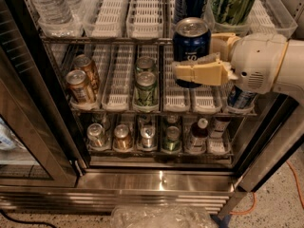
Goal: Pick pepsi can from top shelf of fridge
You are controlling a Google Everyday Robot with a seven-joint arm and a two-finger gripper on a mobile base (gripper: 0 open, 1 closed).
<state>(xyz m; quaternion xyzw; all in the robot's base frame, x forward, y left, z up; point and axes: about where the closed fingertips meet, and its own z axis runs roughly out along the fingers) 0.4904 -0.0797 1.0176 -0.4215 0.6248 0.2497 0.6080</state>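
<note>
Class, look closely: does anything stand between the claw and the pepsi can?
Nothing visible does. The claw is closed on the pepsi can, holding it upright in front of the front edge of the top shelf.

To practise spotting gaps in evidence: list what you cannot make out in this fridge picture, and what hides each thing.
Camera view: pepsi can, lower label covered by a finger of the gripper gripping it before the fridge.
Camera view: blue can on the middle rack, top hidden by the arm.
Camera view: water bottle, neck cut by the top edge.
</note>
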